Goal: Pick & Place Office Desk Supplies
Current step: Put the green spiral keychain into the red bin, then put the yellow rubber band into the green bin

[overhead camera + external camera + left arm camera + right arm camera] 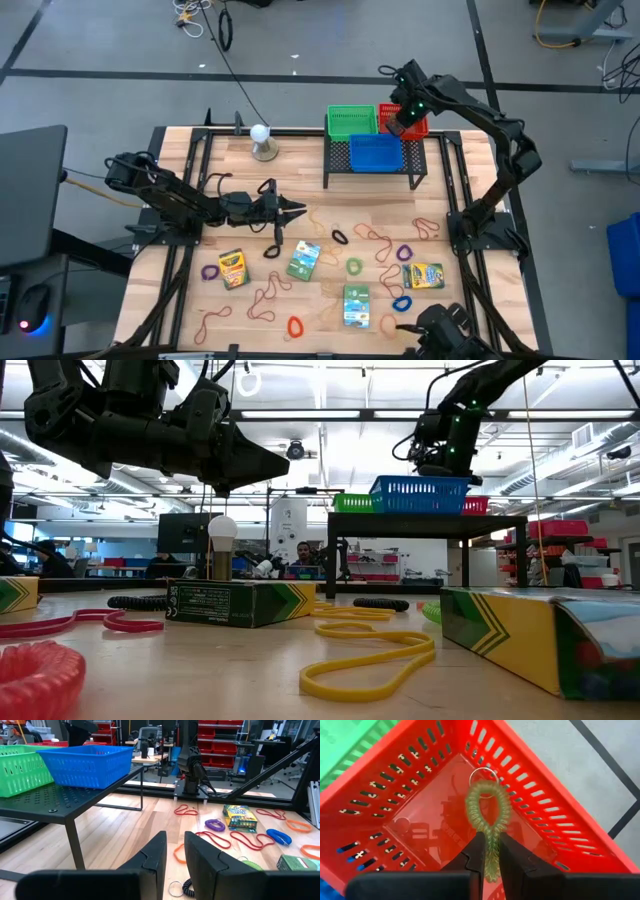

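A green coiled plastic loop (488,822) is held clamped in the right gripper (488,851), hanging directly above the red slotted plastic basket (555,817), its long axis pointing down into it.

- A robotics lab or workshop is indicated.
- A wooden table (330,215) is set on a grey floor marked with dark lines; loose cables (195,12) are seen on it.
- Red bin shelving (220,742) and an office chair (148,735) are shown beyond the table.
- People (303,555) are seated at monitors (182,532) under exposed ceiling ducts (520,478).
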You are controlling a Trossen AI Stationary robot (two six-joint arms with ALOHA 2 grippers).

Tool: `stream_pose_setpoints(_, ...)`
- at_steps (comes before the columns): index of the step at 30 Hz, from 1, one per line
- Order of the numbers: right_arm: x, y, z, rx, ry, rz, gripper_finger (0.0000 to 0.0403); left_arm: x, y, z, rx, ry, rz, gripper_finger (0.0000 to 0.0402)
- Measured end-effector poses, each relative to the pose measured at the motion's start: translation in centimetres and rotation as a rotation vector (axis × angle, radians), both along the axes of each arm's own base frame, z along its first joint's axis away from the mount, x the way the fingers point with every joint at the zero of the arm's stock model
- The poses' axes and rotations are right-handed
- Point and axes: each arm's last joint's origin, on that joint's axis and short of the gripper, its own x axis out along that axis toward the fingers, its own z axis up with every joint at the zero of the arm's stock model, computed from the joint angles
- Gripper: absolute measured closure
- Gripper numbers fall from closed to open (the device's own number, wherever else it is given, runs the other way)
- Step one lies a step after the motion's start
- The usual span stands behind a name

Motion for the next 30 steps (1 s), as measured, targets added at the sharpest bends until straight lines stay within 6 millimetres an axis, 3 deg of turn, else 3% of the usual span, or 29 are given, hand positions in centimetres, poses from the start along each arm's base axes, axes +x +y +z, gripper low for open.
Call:
stream_pose_setpoints(10, -0.2, -0.1, 0.2, -0.05, 0.047, -0.026, 0.0265, 0.0, 0.0, 0.0, 0.0, 0.0, 0.0, 0.0328)
stream_pose_setpoints(18, -1.9, 2.4, 4.4, -0.19, 0.002, -0.015, 0.0208, 0.0, 0.0, 0.0, 0.0, 0.0, 0.0, 0.0328)
stream_pose_setpoints(22, -2.9, 4.9, 7.0, -0.257, -0.067, 0.006, 0.0219, 0.0, 0.0, 0.0, 0.0, 0.0, 0.0, 0.0328)
stream_pose_setpoints(25, -3.5, 7.3, 8.6, -0.275, -0.154, 0.049, 0.0248, 0.0, 0.0, 0.0, 0.0, 0.0, 0.0, 0.0328)
stream_pose_setpoints(30, -3.9, 11.9, 8.1, -0.311, -0.29, 0.182, 0.0323, 0.0, 0.0, 0.0, 0.0, 0.0, 0.0, 0.0328)
